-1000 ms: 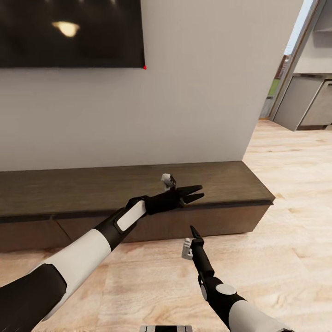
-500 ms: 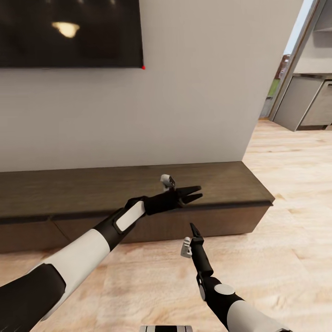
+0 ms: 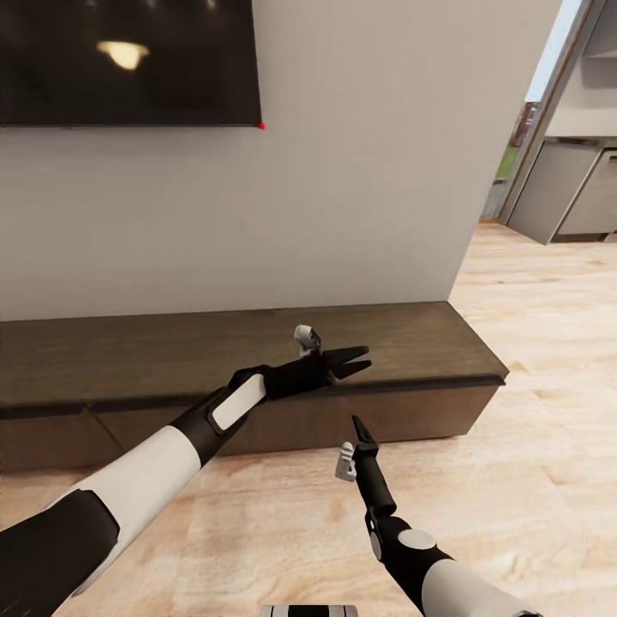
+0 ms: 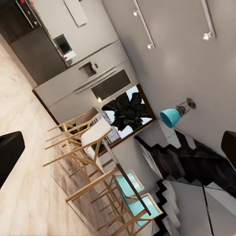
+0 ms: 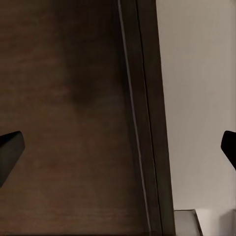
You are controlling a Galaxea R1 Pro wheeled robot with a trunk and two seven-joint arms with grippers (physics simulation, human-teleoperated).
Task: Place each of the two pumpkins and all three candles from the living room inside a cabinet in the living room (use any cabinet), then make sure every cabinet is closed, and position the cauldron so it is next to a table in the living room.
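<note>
The cabinet (image 3: 128, 351), a long low dark-brown unit, runs along the white wall, and its flat fronts look closed. My left gripper (image 3: 367, 357) hovers open over the front edge of its top, near the right end. Lower down, my right gripper (image 3: 356, 422) points at the cabinet's front, just above the floor. In the right wrist view the dark wood cabinet (image 5: 64, 98) is close, and the right gripper (image 5: 118, 147) is open with nothing between its fingers. The left gripper (image 4: 119, 147) is likewise open and empty. Pumpkins, candles and cauldron are out of view.
A dark TV (image 3: 128, 60) hangs on the wall above the cabinet. Light wood floor (image 3: 531, 386) spreads to the right toward grey kitchen cupboards (image 3: 574, 197). The left wrist view looks out at wooden stools with teal seats (image 4: 130, 191).
The whole head picture has slid slightly left, so the camera has moved. Both arms hold nearly the same pose and both grippers stay open.
</note>
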